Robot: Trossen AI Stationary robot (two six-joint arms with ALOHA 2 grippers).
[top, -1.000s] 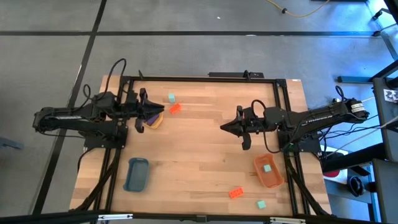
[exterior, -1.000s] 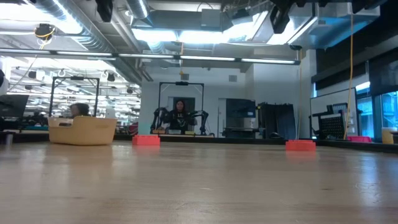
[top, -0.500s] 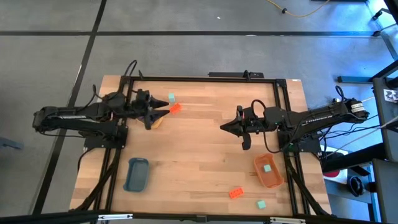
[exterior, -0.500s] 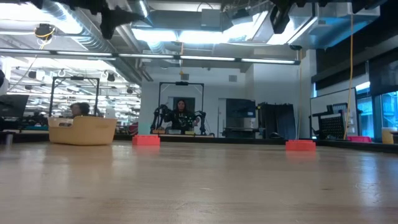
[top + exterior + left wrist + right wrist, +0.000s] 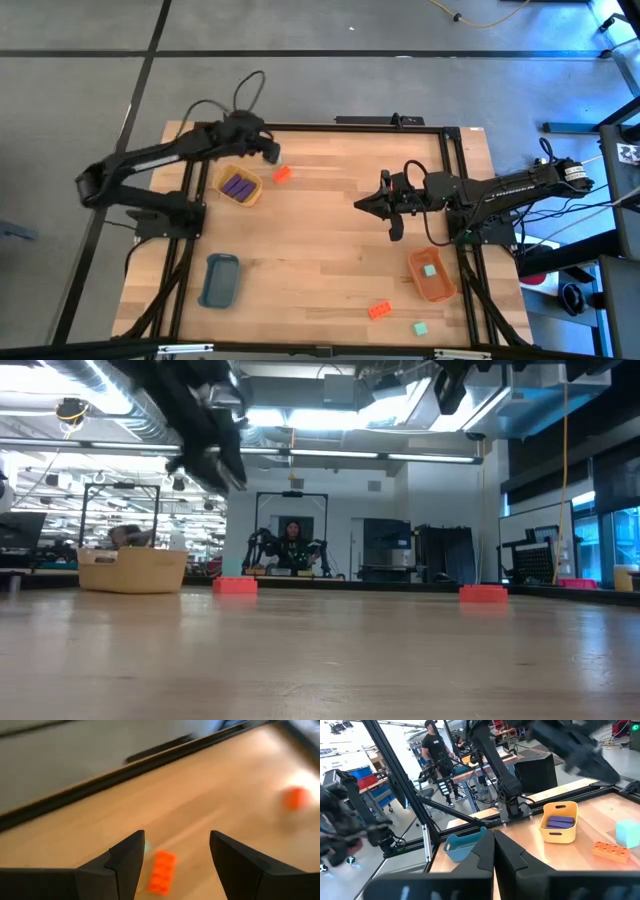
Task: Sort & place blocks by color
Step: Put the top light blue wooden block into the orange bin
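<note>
While the right gripper (image 5: 360,205) hangs pressed together over mid-table, the left gripper (image 5: 272,153) hovers spread at the far side, just beside an orange-red block (image 5: 281,174). Purple blocks (image 5: 238,186) lie in the yellow tray (image 5: 256,195); a teal block (image 5: 430,270) sits in the orange tray (image 5: 418,281). Another orange-red brick (image 5: 379,310) and a teal one (image 5: 420,328) lie near the front edge, by the orange tray

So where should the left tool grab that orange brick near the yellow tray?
Take the orange brick across its two long sides, descending from above. It lies flat on the table, studs up, and the open left tool already hovers over it. A teal block sits close beside it.
</note>
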